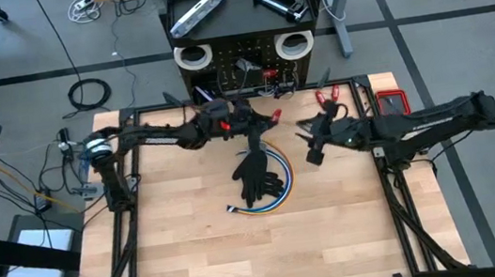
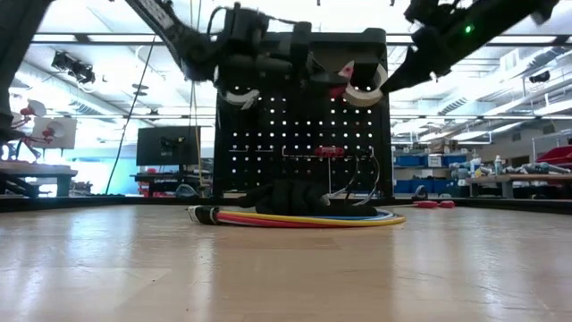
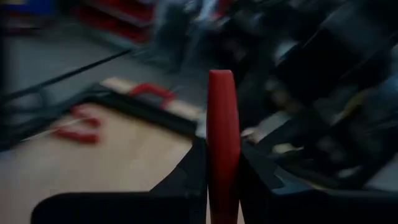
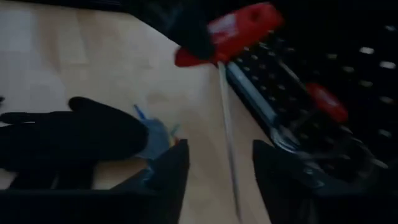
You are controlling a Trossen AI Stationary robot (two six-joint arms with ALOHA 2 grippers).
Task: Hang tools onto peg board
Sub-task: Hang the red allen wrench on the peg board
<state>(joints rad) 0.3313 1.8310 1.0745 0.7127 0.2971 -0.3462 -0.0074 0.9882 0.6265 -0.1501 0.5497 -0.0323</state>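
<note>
The left wrist view shows the left claw (image 3: 222,180) clamped on a red-handled tool (image 3: 222,124); from above it sits before the peg board (image 1: 248,67). The right claw (image 4: 214,168) stands parted, empty, over black gloves (image 1: 259,177) and coiled cables (image 1: 282,186) on the wooden tabletop (image 1: 195,249)

Two arms, matte black throughout, built of tubular links joined by chunky rounded housings. Left arm (image 1: 148,136): silver-grey collar near its base. Right arm (image 1: 434,118): pale lettering along the forearm link, small green indicator light on the underside. Each gripper: two flat, black, wedge-shaped fingers (image 4: 168,171).
</note>
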